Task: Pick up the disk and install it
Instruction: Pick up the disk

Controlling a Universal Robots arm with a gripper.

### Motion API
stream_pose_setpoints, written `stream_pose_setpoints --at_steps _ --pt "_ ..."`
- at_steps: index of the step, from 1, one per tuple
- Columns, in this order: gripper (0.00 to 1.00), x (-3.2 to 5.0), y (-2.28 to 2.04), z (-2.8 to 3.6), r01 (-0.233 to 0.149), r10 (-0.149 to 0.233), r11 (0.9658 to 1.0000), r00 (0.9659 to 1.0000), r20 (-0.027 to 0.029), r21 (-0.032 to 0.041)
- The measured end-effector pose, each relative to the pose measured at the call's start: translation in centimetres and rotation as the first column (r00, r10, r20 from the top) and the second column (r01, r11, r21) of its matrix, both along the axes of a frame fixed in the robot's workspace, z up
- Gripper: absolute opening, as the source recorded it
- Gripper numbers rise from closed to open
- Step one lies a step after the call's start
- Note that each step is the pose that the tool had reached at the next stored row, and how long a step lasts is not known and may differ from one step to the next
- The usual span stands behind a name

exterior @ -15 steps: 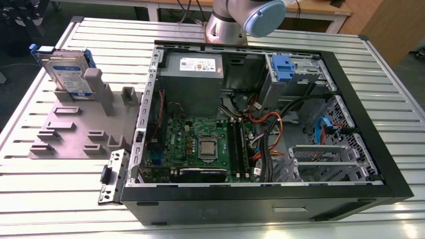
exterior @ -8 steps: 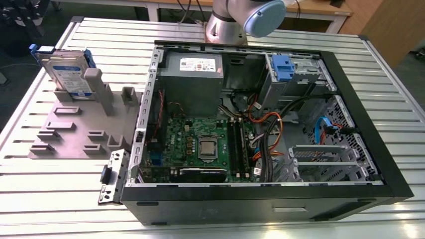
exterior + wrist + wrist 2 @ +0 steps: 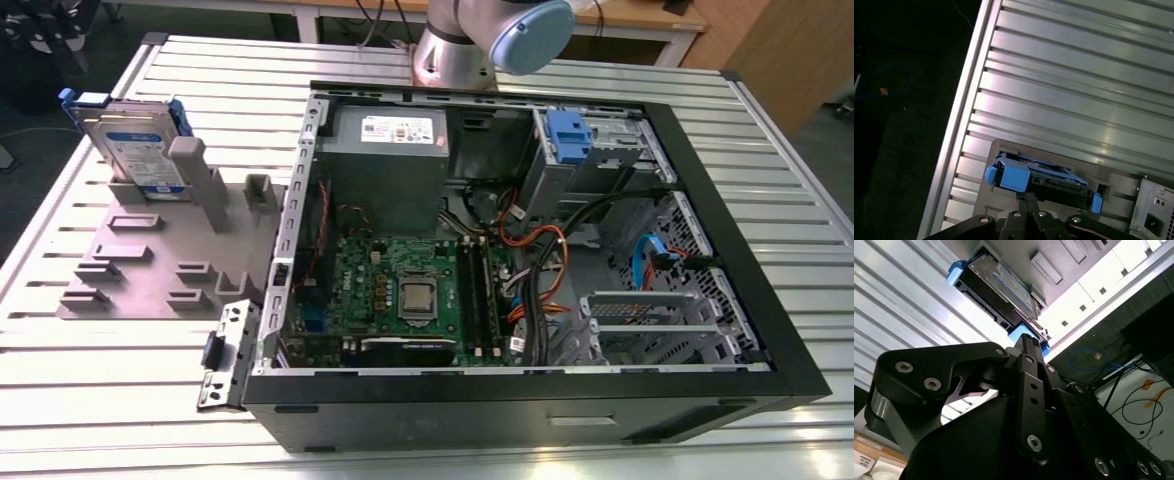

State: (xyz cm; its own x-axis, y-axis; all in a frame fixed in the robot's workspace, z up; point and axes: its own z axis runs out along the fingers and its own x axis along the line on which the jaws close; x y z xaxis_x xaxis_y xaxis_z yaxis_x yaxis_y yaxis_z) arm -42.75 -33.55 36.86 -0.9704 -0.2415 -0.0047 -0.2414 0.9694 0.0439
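The disk [image 3: 134,145] stands upright on its edge in a slot of the grey fixture [image 3: 147,250], at the exterior view's left, outside the computer case. It is silver with a white-and-blue label and blue rails. In both wrist views the disk [image 3: 999,285] [image 3: 1044,182] lies just beyond my gripper's black fingers. My gripper [image 3: 1026,340] [image 3: 1027,200] hangs above the disk's blue-railed top edge, apart from it. Its fingers are shut together with nothing between them.
The open black computer case [image 3: 747,300] fills the table's middle and the exterior view's right. Inside are a grey power supply [image 3: 387,130], a green motherboard [image 3: 400,290], cables and a drive bay with a blue carrier [image 3: 567,135]. The arm's base [image 3: 454,50] stands behind the case.
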Motion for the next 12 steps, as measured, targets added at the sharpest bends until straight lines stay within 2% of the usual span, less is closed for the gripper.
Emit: stream_pose_setpoints --at_steps 6,12 --pt "0.11 0.00 0.00 0.00 -0.049 0.049 0.9988 0.9988 0.0000 0.0000" --pt "0.11 0.00 0.00 0.00 -0.103 0.103 0.9947 0.9947 0.0000 0.0000"
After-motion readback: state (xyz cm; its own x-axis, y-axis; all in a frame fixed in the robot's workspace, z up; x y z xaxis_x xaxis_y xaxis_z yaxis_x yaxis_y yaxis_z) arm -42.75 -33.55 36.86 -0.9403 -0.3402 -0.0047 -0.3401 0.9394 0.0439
